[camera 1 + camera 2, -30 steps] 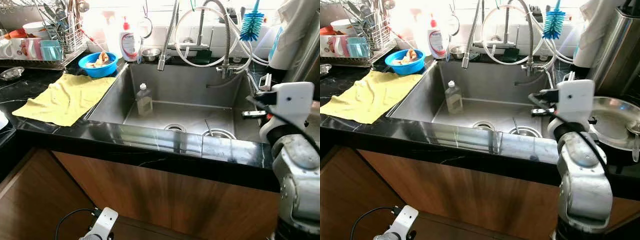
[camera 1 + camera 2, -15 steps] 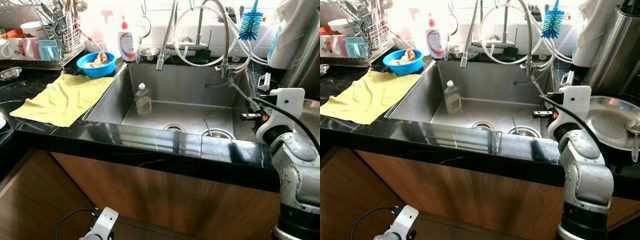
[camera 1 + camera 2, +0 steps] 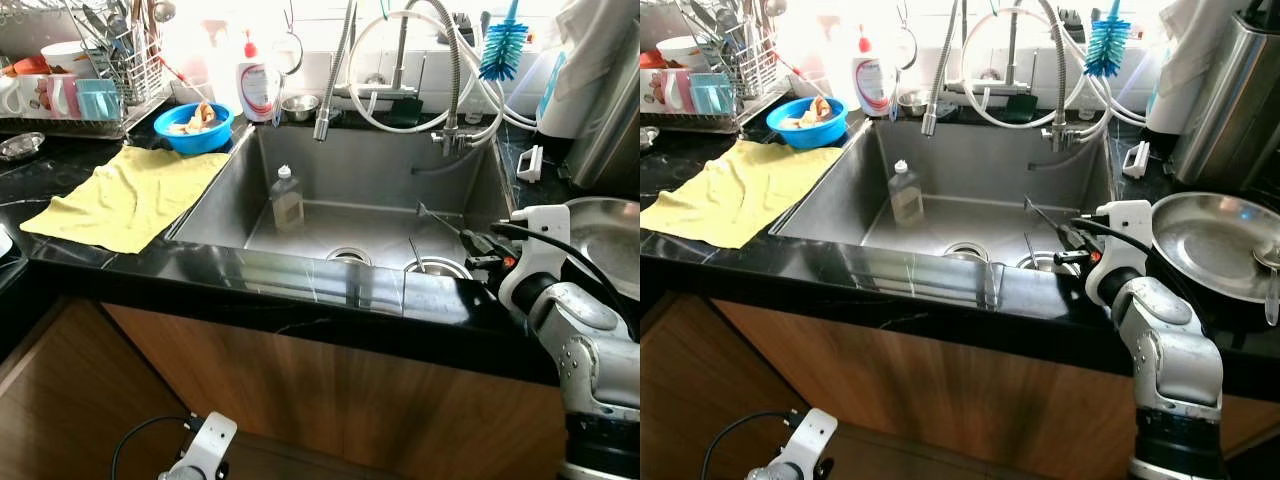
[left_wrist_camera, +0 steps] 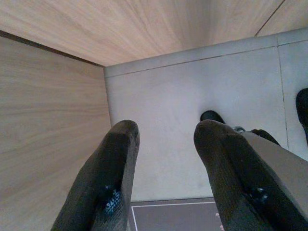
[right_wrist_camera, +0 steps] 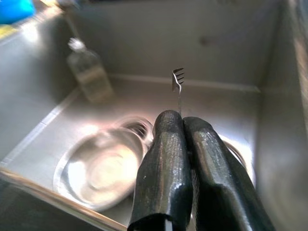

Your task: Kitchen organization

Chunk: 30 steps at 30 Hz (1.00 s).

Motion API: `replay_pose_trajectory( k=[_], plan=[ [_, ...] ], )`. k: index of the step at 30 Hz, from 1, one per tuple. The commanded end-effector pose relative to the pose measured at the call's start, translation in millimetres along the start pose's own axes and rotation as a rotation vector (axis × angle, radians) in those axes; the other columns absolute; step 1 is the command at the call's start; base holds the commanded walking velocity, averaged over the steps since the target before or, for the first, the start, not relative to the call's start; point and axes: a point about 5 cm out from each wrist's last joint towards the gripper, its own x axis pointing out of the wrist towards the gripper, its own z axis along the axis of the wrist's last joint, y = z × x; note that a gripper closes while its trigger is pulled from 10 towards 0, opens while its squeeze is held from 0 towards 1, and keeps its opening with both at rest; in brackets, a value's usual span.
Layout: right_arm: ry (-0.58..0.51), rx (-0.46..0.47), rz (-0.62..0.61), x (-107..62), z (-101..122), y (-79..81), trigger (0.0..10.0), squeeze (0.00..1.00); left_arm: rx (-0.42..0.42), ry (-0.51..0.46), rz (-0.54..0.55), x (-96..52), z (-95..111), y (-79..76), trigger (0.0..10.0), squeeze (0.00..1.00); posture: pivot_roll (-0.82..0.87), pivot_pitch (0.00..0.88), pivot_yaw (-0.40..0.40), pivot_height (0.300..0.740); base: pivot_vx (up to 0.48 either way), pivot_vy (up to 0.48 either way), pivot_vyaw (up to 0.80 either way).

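My right gripper (image 5: 184, 120) is shut on the handle of a metal fork (image 5: 178, 82), whose tines point out ahead of the fingers. It hovers over the right half of the steel sink (image 3: 370, 170), just past the front counter edge, with the fork (image 3: 440, 222) slanting up to the left. Below it in the basin lie a shallow steel bowl (image 5: 101, 173) and the drain (image 3: 348, 255). A small clear bottle (image 3: 288, 200) stands at the sink's left side. My left gripper (image 4: 166, 132) hangs open above the floor beside the wooden cabinet.
A yellow cloth (image 3: 130, 195), a blue bowl (image 3: 197, 128) and a dish rack (image 3: 70, 95) with mugs sit on the black counter to the left. A soap bottle (image 3: 258, 85), faucet hoses (image 3: 335, 70) and a blue brush (image 3: 502, 45) line the back. A steel pan (image 3: 1215, 240) rests at the right.
My right arm has dropped lower and swung left from the sink's right rim, bringing the fork out over the basin. The left arm has not moved.
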Motion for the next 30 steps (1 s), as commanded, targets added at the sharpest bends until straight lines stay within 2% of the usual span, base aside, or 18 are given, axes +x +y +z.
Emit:
replay_pose_trajectory(
  k=[1, 7, 8, 9, 10, 11, 19, 21, 22, 23, 27, 29, 30],
  plan=[
    [-0.005, 0.001, -0.037, 2.7, 1.9, -4.9, 10.0, 0.0, 0.009, -0.003, 0.011, -0.1, 1.4, 4.2, 10.0, 0.0, -0.12, 0.0, 0.054, 0.74, 0.0, 0.0, 0.0],
    [-0.03, -0.006, -0.044, 2.9, 7.6, -6.9, 10.0, 0.0, 0.008, -0.004, 0.012, 0.0, 1.6, 4.1, 10.0, 0.0, -0.13, 0.0, 0.053, 0.74, 0.0, 0.0, 0.0],
    [-0.038, -0.007, -0.045, 3.0, 9.0, -7.2, 10.0, 0.27, 0.007, -0.004, 0.012, 0.0, 1.7, 4.1, 10.0, 0.0, -0.13, 0.0, 0.052, 0.74, 0.0, 0.0, 0.0],
    [-0.045, -0.004, -0.05, 3.6, 11.0, -8.0, 10.0, 0.82, 0.006, -0.003, 0.012, 0.0, 1.6, 4.0, 10.0, 0.0, -0.13, 0.0, 0.052, 0.74, 0.0, 0.0, 0.0],
    [-0.047, -0.003, -0.052, 3.7, 11.4, -8.2, 10.0, 0.82, 0.006, -0.003, 0.012, 0.0, 1.6, 4.0, 10.0, 0.0, -0.13, 0.0, 0.052, 0.74, 0.0, 0.0, 0.0],
    [-0.05, -0.005, -0.054, 4.3, 11.7, -8.1, 10.0, 1.0, 0.006, -0.003, 0.012, 0.0, 1.6, 3.9, 10.0, 0.0, -0.13, 0.0, 0.052, 0.74, 0.0, 0.0, 0.0],
    [-0.089, -0.027, -0.008, 7.2, 17.4, 1.4, 10.0, 1.0, 0.004, -0.003, 0.013, 0.0, 1.6, 4.1, 10.0, 0.0, -0.12, 0.0, 0.051, 0.74, 0.0, 0.0, 0.0],
    [-0.088, -0.028, -0.01, 7.7, 16.7, 1.7, 10.0, 0.94, 0.004, -0.004, 0.012, 0.0, 1.7, 4.1, 10.0, 0.0, -0.12, 0.0, 0.051, 0.74, 0.0, 0.0, 0.0],
    [-0.085, -0.034, -0.005, 8.0, 16.0, 3.1, 10.0, 0.58, 0.004, -0.004, 0.012, 0.0, 1.8, 4.1, 10.0, 0.0, -0.12, 0.0, 0.051, 0.74, 0.0, 0.0, 0.0],
    [-0.083, -0.038, -0.004, 8.1, 15.6, 3.3, 10.0, 0.0, 0.004, -0.004, 0.012, 0.0, 1.8, 4.0, 10.0, 0.0, -0.13, 0.0, 0.051, 0.74, 0.0, 0.0, 0.0],
    [-0.112, -0.059, -0.026, 7.8, 18.7, 4.9, 10.0, 0.0, 0.005, -0.003, 0.012, 0.0, 1.5, 3.7, 10.0, 0.0, -0.12, 0.0, 0.052, 0.74, 0.0, 0.0, 0.0],
    [-0.149, -0.115, -0.065, 5.7, 26.2, 6.8, 10.0, 0.0, 0.007, -0.002, 0.012, -0.1, 1.1, 3.8, 10.0, 0.0, -0.13, 0.0, 0.054, 0.74, 0.0, 0.0, 0.0],
    [-0.165, -0.179, -0.119, 3.9, 31.1, 6.1, 10.0, 0.0, 0.007, -0.001, 0.012, -0.1, 1.1, 3.9, 10.0, 0.0, -0.13, 0.0, 0.055, 0.74, 0.0, 0.0, 0.0]
  ],
)
